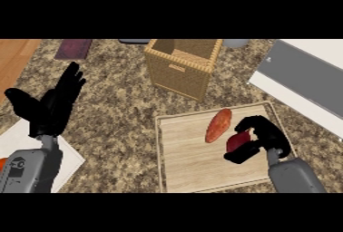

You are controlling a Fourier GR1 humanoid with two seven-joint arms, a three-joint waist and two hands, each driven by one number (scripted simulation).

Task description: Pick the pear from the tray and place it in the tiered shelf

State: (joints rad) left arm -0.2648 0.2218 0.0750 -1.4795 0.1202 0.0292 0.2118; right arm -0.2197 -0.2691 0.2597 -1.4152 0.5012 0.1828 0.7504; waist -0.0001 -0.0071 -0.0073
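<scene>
Wooden tray, right hand fingers curled round red pear, long axis hidden, left hand open

Black throughout on the left hand and right hand, with slim fingers and a thicker thumb apiece. Joined by narrow wrist stems to smooth grey forearms. On the left forearm, a flat-sided casing with a small round dark marking and a darker strip along one side; on the right forearm, a rounded, plain grey shell.
</scene>
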